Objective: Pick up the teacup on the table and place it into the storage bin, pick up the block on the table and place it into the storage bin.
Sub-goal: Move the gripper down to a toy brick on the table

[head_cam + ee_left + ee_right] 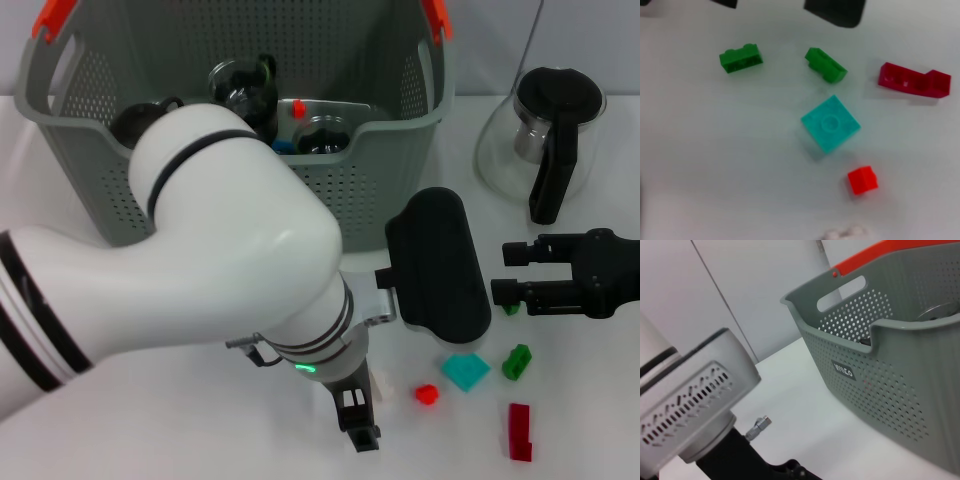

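Your left end effector [360, 415] hangs low over the near table [560, 440], fingers pointing down beside a small white block [382, 385]; jaw width, cannot tell. Just right of it: red cube [427, 393], teal square block [466, 371], green block [517, 361], dark red block [519, 431]. Right end effector [508, 270] sits at right, fingers parted, gripping nothing. Storage bin [395, 170] stands far left, dark cups inside. Glass jug [545, 135] far right.

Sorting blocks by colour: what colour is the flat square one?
Teal, or turquoise; the flat square block shows best in the left wrist view.
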